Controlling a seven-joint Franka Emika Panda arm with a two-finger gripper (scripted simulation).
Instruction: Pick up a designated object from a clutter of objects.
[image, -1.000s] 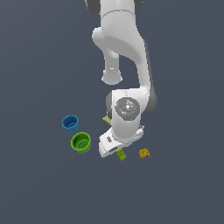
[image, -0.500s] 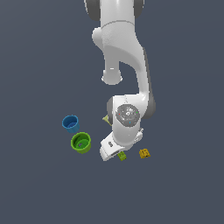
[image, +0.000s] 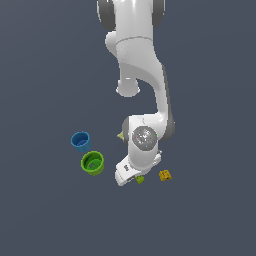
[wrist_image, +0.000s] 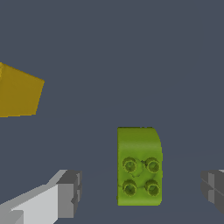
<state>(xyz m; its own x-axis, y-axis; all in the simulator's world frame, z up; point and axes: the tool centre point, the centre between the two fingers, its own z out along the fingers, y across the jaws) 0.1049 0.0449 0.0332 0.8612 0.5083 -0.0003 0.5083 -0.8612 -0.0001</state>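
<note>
The tiny lime-green brick (wrist_image: 139, 166) with studs on top lies on the dark floor between my two fingertips (wrist_image: 68, 192), with a clear gap on each side. My gripper (wrist_image: 142, 186) is open and low over it. In the exterior view only a sliver of the brick (image: 140, 179) shows under the white hand, and the fingers are hidden there. The orange-yellow brick (image: 165, 175) lies just to the exterior view's right of it; it also shows in the wrist view (wrist_image: 19, 92).
A blue cup (image: 80, 141) and a green cup (image: 92, 162) stand to the exterior view's left of the hand. A corner of the pale yellow-green flat square (image: 121, 135) shows behind the wrist. The arm's white links rise above the scene.
The hand has dropped slightly lower over the lime-green brick. The cups and bricks have not moved.
</note>
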